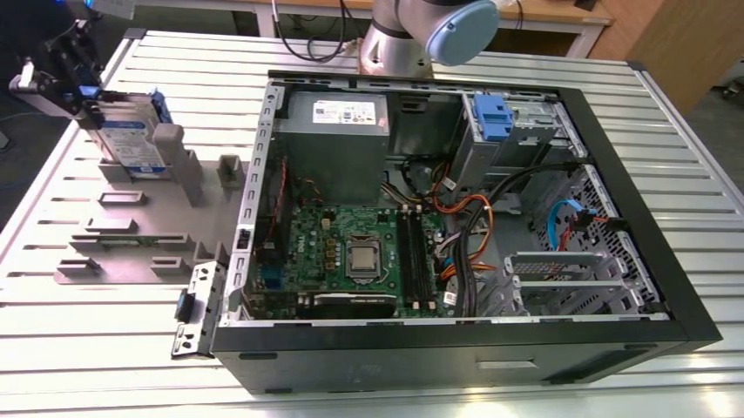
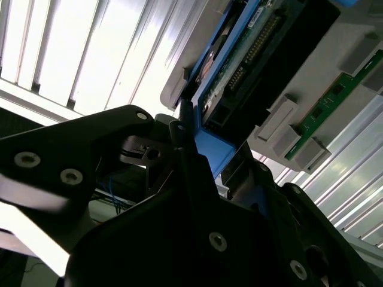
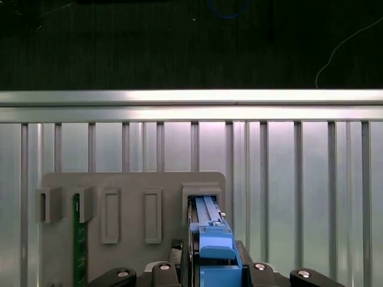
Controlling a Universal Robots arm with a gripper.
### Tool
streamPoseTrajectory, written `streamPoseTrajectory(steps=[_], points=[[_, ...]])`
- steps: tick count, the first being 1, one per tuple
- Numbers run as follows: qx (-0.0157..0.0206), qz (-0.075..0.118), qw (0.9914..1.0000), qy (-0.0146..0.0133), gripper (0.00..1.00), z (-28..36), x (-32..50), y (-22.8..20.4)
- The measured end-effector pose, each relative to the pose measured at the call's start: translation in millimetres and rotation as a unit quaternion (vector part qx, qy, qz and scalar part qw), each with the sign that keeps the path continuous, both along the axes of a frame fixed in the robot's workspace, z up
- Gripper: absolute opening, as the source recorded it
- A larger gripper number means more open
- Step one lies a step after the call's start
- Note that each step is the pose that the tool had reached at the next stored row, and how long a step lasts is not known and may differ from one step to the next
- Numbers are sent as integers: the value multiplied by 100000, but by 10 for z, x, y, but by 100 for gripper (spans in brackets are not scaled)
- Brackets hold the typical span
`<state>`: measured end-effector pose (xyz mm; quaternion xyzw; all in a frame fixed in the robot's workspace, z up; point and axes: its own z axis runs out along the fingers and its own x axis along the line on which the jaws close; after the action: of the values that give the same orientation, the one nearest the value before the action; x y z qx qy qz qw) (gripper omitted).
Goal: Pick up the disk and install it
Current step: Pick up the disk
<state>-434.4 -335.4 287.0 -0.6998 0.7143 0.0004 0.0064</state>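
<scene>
The disk [image 1: 125, 135] stands on edge in a slot of the grey holder plate [image 1: 134, 248] at the exterior view's left, its white-and-blue label facing out. My gripper [image 1: 89, 94] is at the disk's upper end. In the second wrist view the black fingers [image 2: 184, 134] press against both sides of the disk's blue carrier frame [image 2: 213, 150], and its green circuit board [image 2: 239, 66] shows beyond. In the first wrist view the blue-edged disk [image 3: 210, 230] runs from between the fingers into the holder slot, and the gripper [image 3: 212, 272] is shut on it.
The open computer case [image 1: 686, 296] lies on the slatted metal table at the exterior view's right. It holds a motherboard [image 1: 348, 252], a grey power supply [image 1: 334, 122] and a drive bay with a blue latch [image 1: 494, 117]. A green memory stick [image 3: 76, 239] sits in the holder plate.
</scene>
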Motion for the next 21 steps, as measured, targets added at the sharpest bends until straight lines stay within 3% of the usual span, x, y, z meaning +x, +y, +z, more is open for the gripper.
streamPoseTrajectory(steps=[4, 11, 21], points=[[-18, -1, 100000, 5, 44, 0, 0, -1], [-15, 2, 100000, 0, 44, -1, 0, 49], [-120, -5, 100000, -7, 44, -3, 0, 46]])
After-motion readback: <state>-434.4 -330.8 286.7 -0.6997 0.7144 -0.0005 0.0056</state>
